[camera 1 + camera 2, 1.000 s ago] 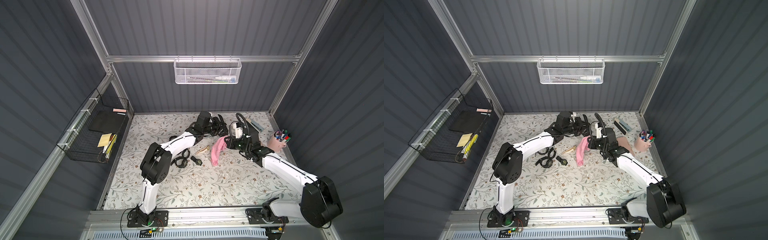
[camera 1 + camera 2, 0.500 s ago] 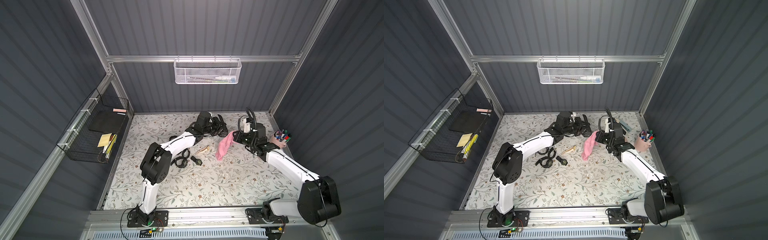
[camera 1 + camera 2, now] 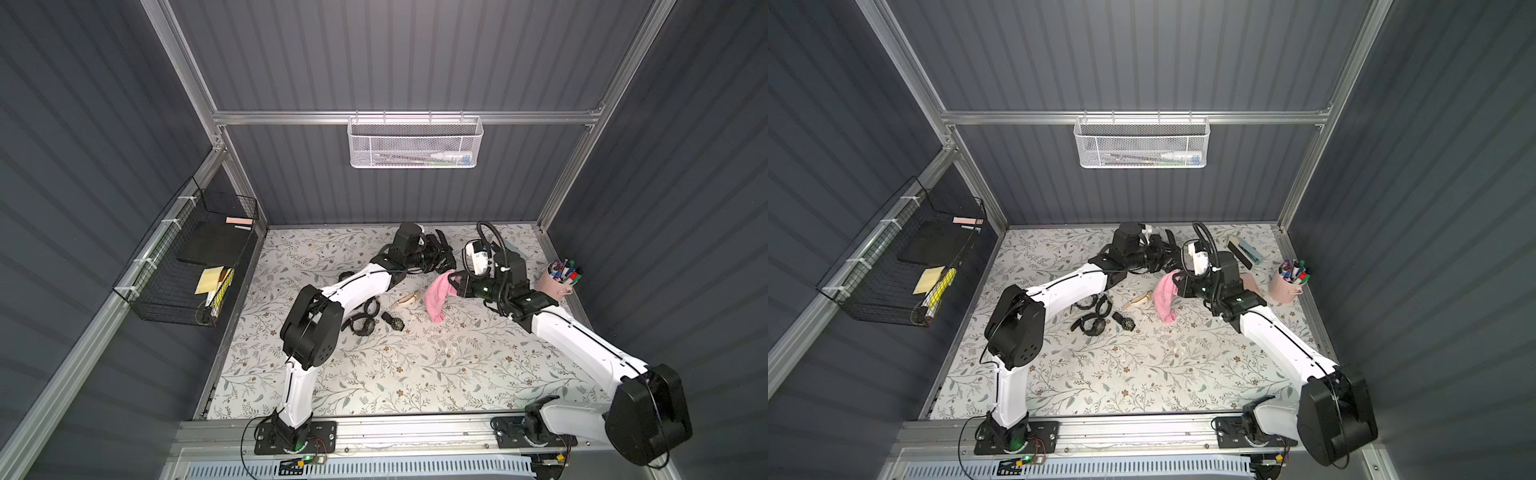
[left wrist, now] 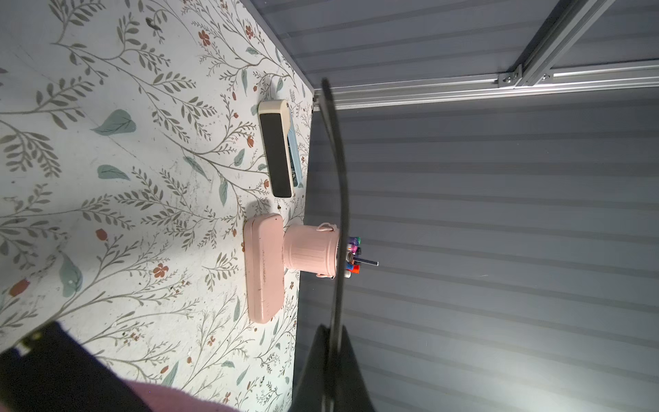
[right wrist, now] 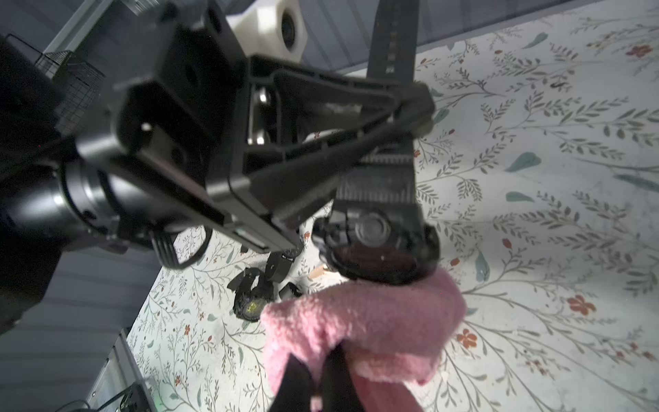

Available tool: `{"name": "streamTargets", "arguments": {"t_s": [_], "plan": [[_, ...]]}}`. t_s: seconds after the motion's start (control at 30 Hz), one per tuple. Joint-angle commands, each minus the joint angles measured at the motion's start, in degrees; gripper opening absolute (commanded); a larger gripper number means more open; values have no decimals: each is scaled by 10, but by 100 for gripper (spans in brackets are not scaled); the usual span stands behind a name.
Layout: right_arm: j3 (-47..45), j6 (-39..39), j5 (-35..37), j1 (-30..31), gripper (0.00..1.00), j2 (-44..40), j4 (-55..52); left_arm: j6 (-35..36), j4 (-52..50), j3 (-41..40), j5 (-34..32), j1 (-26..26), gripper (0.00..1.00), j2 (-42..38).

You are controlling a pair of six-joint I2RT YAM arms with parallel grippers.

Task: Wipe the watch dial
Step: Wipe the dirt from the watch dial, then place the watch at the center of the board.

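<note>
Jaws clamp watch point(image 5: 378, 246), cloth point(image 5: 363, 321) | floral tabletop point(image 3: 415, 365) | ribbed grey walls point(image 3: 415, 62)

I see the black watch point(image 5: 378, 246) held off the table, strap upright, dial touching the bunched pink cloth point(image 5: 363, 321).

No writing, label, brand or number can be read on anything.

Lab test cell: aluminium frame point(image 3: 282, 118), corrugated walls point(image 3: 374, 50) (floral tabletop point(image 3: 415, 365)).
</note>
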Motion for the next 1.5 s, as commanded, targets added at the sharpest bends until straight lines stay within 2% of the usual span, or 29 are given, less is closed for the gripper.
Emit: {"name": "streamTargets", "arguments": {"t_s": [0.0,0.17,0.63,0.73,0.87,1.07,1.27,1.47], "plan": [[43,8,56,-1,0,30,8,3,6,7,-6,-2,0,1],[50,29,76,-11,0,71,60,3,6,-11,-5,-2,0,-10],[62,44,157,-40,0,88,23,-2,0,-10,17,-2,0,-10],[64,55,169,-55,0,86,7,-2,-4,-8,16,0,0,-8],[48,75,148,-81,0,66,17,3,-8,-10,13,1,0,-7],[58,38,170,-91,0,29,-53,4,-12,-9,16,12,0,7],[53,0,159,-97,0,3,-144,61,-123,45,-21,50,0,38],[23,-7,116,-97,0,-25,-174,97,-198,103,-69,91,0,95]]}}
